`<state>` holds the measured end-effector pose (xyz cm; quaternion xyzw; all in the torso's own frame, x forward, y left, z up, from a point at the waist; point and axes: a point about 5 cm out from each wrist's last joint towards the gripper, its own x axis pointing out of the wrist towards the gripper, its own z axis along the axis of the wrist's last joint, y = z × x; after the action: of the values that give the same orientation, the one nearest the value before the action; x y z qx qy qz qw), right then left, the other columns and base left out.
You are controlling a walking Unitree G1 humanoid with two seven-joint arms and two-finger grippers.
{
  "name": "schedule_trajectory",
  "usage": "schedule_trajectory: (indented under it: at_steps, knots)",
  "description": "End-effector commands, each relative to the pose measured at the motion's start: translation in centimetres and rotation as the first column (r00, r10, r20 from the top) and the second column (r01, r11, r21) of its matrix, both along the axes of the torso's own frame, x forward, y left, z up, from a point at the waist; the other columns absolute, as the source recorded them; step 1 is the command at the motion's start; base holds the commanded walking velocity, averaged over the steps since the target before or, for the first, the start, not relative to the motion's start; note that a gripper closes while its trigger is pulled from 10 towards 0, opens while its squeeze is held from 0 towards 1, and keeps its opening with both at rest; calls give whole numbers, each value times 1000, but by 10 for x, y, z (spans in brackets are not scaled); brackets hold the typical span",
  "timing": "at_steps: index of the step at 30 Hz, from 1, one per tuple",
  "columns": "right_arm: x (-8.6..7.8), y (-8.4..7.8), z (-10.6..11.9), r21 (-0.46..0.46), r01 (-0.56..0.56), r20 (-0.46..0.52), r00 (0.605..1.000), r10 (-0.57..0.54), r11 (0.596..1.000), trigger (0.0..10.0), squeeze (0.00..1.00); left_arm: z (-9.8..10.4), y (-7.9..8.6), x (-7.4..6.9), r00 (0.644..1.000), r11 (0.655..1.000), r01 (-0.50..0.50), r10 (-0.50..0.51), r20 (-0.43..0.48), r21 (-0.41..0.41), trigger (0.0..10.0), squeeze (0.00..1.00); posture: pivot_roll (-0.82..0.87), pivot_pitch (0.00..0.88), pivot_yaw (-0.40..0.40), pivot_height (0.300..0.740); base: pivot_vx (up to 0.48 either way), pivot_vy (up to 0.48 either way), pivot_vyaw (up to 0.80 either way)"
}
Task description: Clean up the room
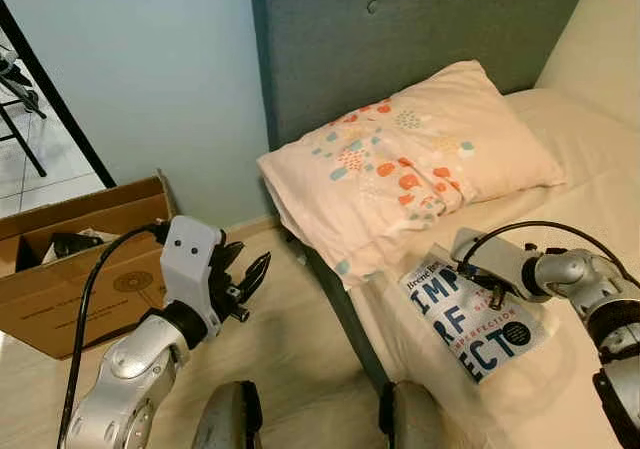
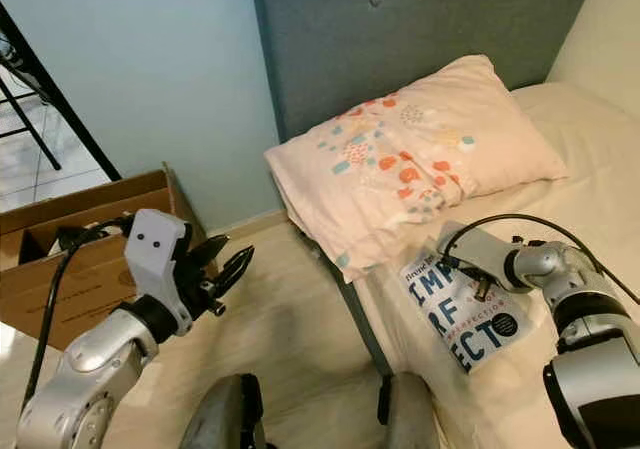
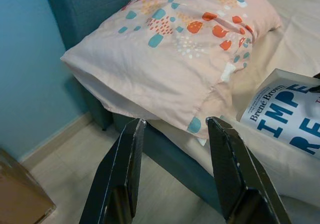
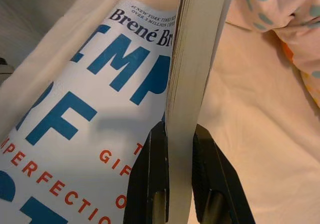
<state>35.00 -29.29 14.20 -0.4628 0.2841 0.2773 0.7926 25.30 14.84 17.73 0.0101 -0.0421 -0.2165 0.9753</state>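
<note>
Nearest: left gripper (image 1: pixel 250 274) hangs over the floor beside the bed (image 1: pixel 600 179), fingers (image 3: pixel 125 174) spread, gripping nothing, pointed twd the pillow.

R side: right gripper (image 4: pixel 175 134) is clamped on the book (image 1: pixel 478 314), one finger on the cover, one under, pinching the page edge. Book is a white paperback w/ big blue letters, tilted up off the sheet near the mattress edge, just below the pillow (image 1: pixel 410 164); its top corner is touching or v. close to the pillow, can't tell which. Long axis runs diagonally, from the pillow down twd the robot. R arm already has it; L arm is well apart.

Farther left: open cardboard box (image 1: pixel 70 259) on the floor by the wall, probably the drop spot, so the book would need carrying across the body to the left.
</note>
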Motion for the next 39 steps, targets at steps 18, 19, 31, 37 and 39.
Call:
schedule_trajectory:
  at_steps: [18,19,31,37,39]
  knots:
    - [12,2,13,-45,58,156,987,-50,997,10000,0,1,10,3,999,999,-45,45,-3,26,10000,0,81,273,20,592,0,0,0]
    - [12,2,13,-45,58,156,987,-50,997,10000,0,1,10,3,999,999,-45,45,-3,26,10000,0,81,273,20,592,0,0,0]
    - [11,2,15,-16,46,94,995,-44,999,10000,0,1,7,1,1000,1000,-12,13,-9,18,10000,0,80,271,20,592,0,0,0]
    - [16,-6,30,63,146,166,974,-155,987,10000,0,1,6,-1,1000,1000,-2,2,-9,12,10000,0,75,266,2,592,0,0,0]
    - [21,-7,40,129,209,242,942,-235,969,10000,0,0,7,-2,1000,1000,-12,12,-12,11,10000,0,67,259,-4,592,0,0,0]
